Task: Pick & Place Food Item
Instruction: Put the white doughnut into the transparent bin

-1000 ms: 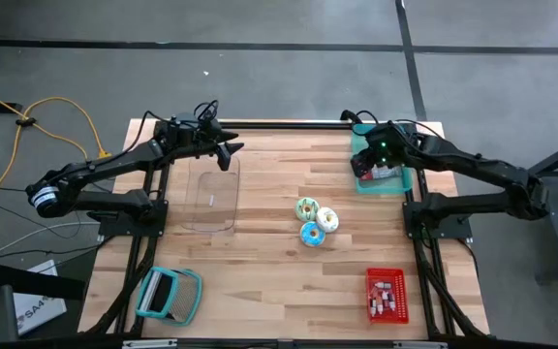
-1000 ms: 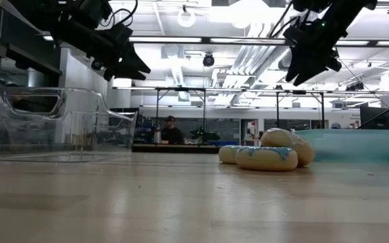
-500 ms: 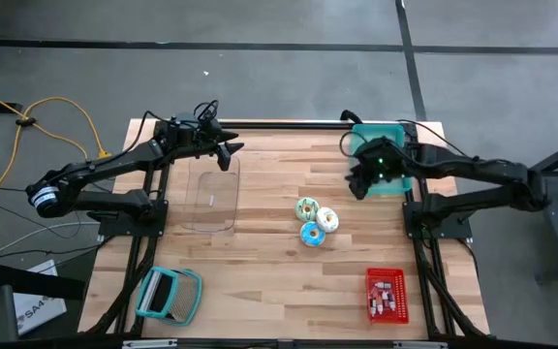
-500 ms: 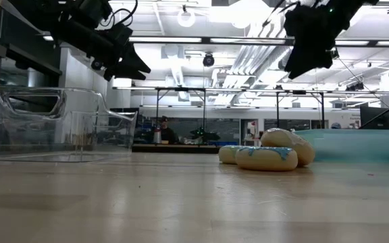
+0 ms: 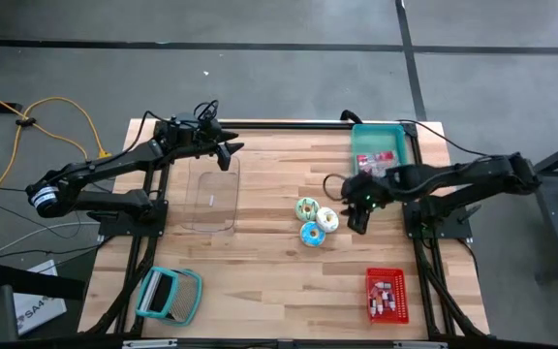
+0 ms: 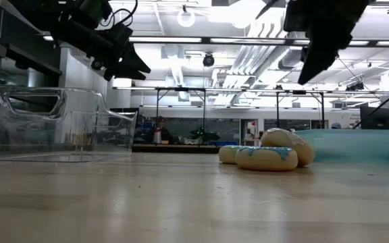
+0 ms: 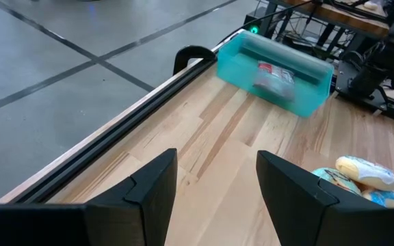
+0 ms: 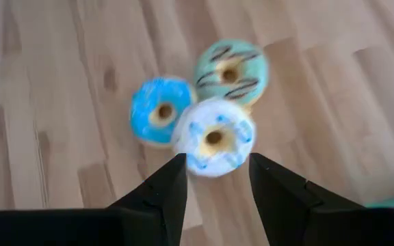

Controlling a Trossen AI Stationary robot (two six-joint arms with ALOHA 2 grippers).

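Three donuts lie touching at mid-table: a teal one with dark stripes [image 8: 232, 72], a white one with blue icing [image 8: 215, 137] and a blue one [image 8: 159, 111]; they form the cluster of donuts [image 5: 314, 220]. My right gripper [image 5: 361, 220] hangs open and empty above the table, just right of the cluster and slanting down at it. The white donut shows just beyond its fingertips [image 8: 216, 179] in the right wrist view. My left gripper [image 5: 231, 150] waits open and empty [image 7: 216, 184], held high over the far end of the clear container [image 5: 211, 199].
A teal bin [image 5: 381, 150] holding packets stands at the far right corner. A red basket [image 5: 387, 295] with small items sits near the right front. A teal and white object [image 5: 170, 294] lies at the near left. Bare wood lies between the container and the donuts.
My right gripper has swung from over the teal bin toward the table's near edge and a little leftward, ending beside the donuts. It has rolled and sunk slightly on the way. Its fingers stay apart as before. The donuts have not moved.
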